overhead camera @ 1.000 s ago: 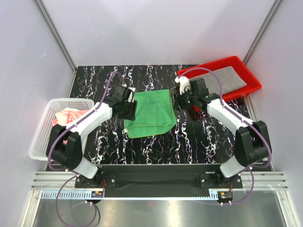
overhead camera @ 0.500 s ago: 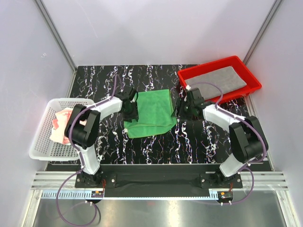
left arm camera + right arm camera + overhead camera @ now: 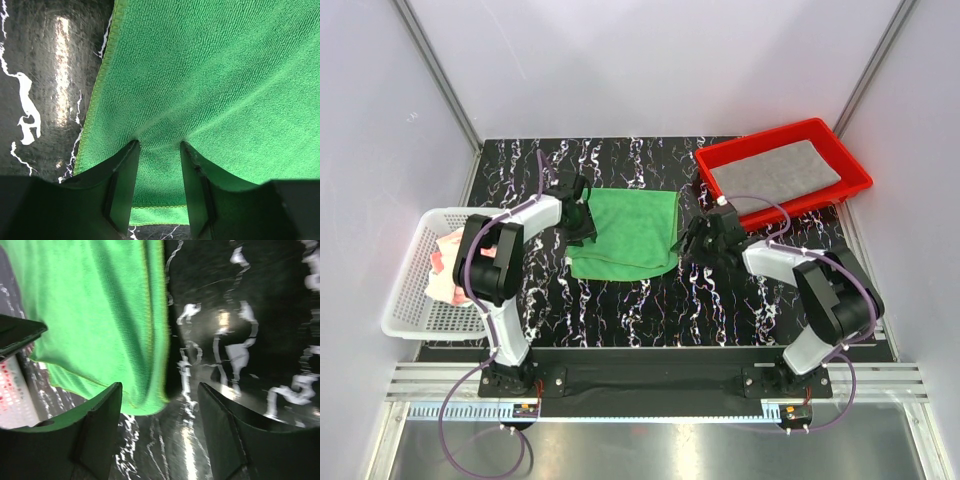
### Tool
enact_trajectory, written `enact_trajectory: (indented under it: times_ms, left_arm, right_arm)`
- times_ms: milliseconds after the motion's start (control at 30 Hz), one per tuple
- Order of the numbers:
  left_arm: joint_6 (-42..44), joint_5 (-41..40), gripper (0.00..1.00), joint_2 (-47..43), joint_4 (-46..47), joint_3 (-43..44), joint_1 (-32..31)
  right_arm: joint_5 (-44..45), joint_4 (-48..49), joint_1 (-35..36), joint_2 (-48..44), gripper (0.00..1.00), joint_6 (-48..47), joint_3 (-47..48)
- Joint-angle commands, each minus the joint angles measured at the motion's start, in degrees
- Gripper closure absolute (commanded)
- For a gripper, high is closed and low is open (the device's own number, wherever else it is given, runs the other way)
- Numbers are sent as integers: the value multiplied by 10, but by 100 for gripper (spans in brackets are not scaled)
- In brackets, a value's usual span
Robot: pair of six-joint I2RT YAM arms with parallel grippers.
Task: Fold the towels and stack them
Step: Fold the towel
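Note:
The bright green towel [image 3: 625,232] lies folded in two layers on the black marbled table. My left gripper [image 3: 582,220] is at its left edge. In the left wrist view this left gripper [image 3: 159,145] is open, with both fingertips [image 3: 134,146] pressed into the green towel [image 3: 210,70], and the cloth sags in a fold between them. My right gripper [image 3: 692,240] is low at the towel's right edge. The right wrist view shows that right gripper [image 3: 159,386] open and holding nothing, with the green towel [image 3: 90,305] ahead and to its left. The grey towel [image 3: 775,170] lies in the red tray. A pink towel [image 3: 455,258] sits in the basket.
The red tray [image 3: 860,180] stands at the back right, just behind my right arm. A white lattice basket [image 3: 405,300] sits off the table's left edge. Pale walls close in the back and both sides.
My right gripper has opened wider and sunk toward the table at the towel's right edge. My left gripper has moved back and left, and the green towel has shifted left and lies flatter.

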Motion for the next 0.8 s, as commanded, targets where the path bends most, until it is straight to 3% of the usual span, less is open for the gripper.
enact_trajectory:
  times_ms: [0,233,367,533,767]
  left_arm:
    - [16,-9,55,21,12,-2,1]
    - [29,-8,53,-22,7,-5,0]
    - [33,5,52,-35,0,9,0]
    - [29,12,52,-27,5,4,1]
    - [31,5,51,-52,-4,9,1]
  right_arm:
    - [30,90,26,19,31,58,-14]
    - [5,148,33,63,30,27,-3]
    - [-87,250,33,50,30,19,-33]
    - [-209,294,32,54,30,33,-22]
    - [-211,187,34,19,27,-2,-26]
